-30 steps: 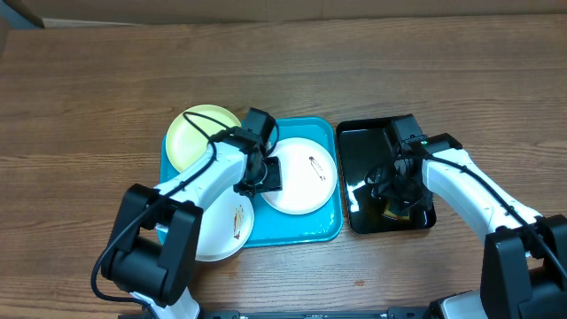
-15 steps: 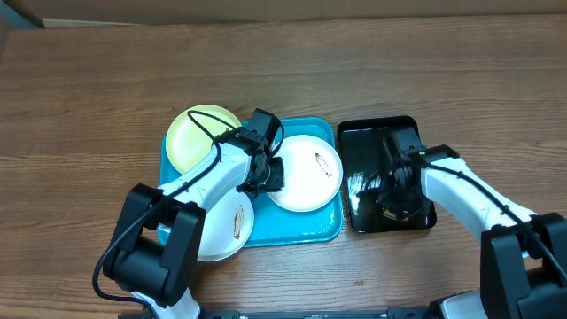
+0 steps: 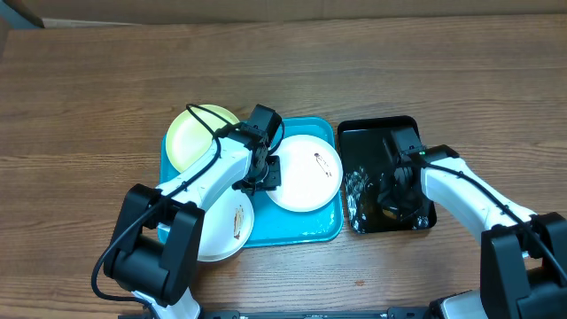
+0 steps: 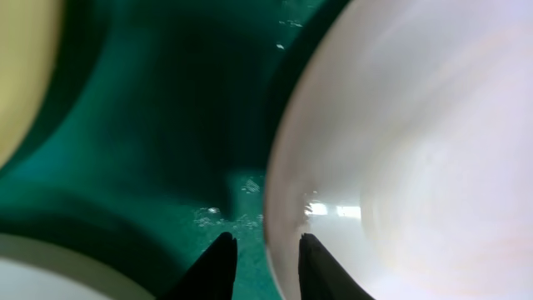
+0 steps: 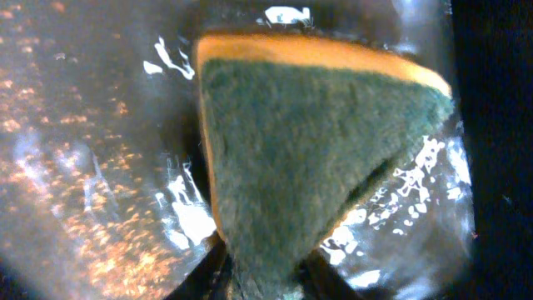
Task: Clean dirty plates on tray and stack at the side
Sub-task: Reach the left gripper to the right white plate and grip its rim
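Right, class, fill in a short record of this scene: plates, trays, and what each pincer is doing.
Plates: three; yellow-green plate, right white plate, front white plate; both white ones smeared.
Trays: turquoise tray; black tray beside it.
Left pincer: straddles the right white plate's rim; grip unclear.
Right pincer: shut on green-faced sponge over the black tray.

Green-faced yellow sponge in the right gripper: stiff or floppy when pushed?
Probably soft: the green-faced yellow sponge looks pinched narrow in the right gripper. Likely soaked and drippy, since the glossy black tray beneath glistens with water.
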Motion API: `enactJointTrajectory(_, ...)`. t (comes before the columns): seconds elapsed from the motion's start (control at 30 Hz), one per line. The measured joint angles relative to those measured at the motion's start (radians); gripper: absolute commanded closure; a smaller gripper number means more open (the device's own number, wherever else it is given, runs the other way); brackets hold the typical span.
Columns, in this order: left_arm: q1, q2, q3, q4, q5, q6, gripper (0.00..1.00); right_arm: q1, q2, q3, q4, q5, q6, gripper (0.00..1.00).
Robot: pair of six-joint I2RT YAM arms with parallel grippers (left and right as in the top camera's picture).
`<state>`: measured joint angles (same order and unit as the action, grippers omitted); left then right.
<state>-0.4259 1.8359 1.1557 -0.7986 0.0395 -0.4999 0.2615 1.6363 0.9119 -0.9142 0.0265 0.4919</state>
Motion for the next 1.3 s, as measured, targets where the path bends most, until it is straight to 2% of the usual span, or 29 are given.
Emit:
enactJointTrajectory(0.03, 0.0, 0.0, 0.002, -0.007, -0.012, 0.003, 0.76, 0.0, 0.0, 0.017, -0.015, -0.001, -0.006, 0.53)
enactJointTrajectory(0.07, 0.0, 0.0, 0.003, -0.014, -0.02, 0.003, 0.76, 0.0, 0.0, 0.037, -0.032, 0.0, -0.011, 0.4)
enactJointTrajectory(0.13, 0.0, 0.0, 0.003, -0.03, -0.035, 0.004, 0.75, 0.0, 0.0, 0.072, -0.049, 0.001, -0.02, 0.24)
enactJointTrajectory(0.23, 0.0, 0.0, 0.003, -0.042, -0.055, 0.004, 0.75, 0.0, 0.0, 0.097, -0.048, 0.019, -0.025, 0.23)
enactJointTrajectory(0.53, 0.0, 0.0, 0.003, -0.048, -0.082, 0.005, 0.66, 0.0, 0.0, 0.09, -0.018, 0.087, -0.009, 0.23)
enactJointTrajectory(0.7, 0.0, 0.0, 0.003, -0.048, -0.082, 0.005, 0.65, 0.0, 0.0, 0.043, 0.062, 0.105, 0.029, 0.25)
enactJointTrajectory(0.8, 0.0, 0.0, 0.003, -0.051, -0.082, 0.005, 0.64, 0.0, 0.0, 0.01, 0.106, 0.119, 0.052, 0.32)
enactJointTrajectory(0.9, 0.0, 0.0, 0.004, -0.051, -0.082, 0.005, 0.64, 0.0, 0.0, -0.013, 0.155, 0.134, 0.066, 0.46)
enactJointTrajectory(0.97, 0.0, 0.0, 0.004, -0.051, -0.082, 0.004, 0.64, 0.0, 0.0, -0.02, 0.174, 0.14, 0.072, 0.65)
enactJointTrajectory(1.0, 0.0, 0.0, 0.004, -0.051, -0.082, 0.004, 0.64, 0.0, 0.0, -0.023, 0.179, 0.141, 0.077, 0.71)
enactJointTrajectory(1.07, 0.0, 0.0, 0.004, -0.052, -0.082, 0.005, 0.64, 0.0, 0.0, -0.024, 0.193, 0.146, 0.08, 0.72)
enactJointTrajectory(1.1, 0.0, 0.0, 0.004, -0.051, -0.082, 0.004, 0.64, 0.0, 0.0, -0.024, 0.199, 0.145, 0.081, 0.71)
enactJointTrajectory(1.23, 0.0, 0.0, 0.004, -0.055, -0.083, 0.005, 0.62, 0.0, 0.0, -0.025, 0.232, 0.147, 0.082, 0.36)
enactJointTrajectory(1.3, 0.0, 0.0, 0.004, -0.055, -0.083, 0.005, 0.61, 0.0, 0.0, -0.025, 0.222, 0.146, 0.08, 0.27)
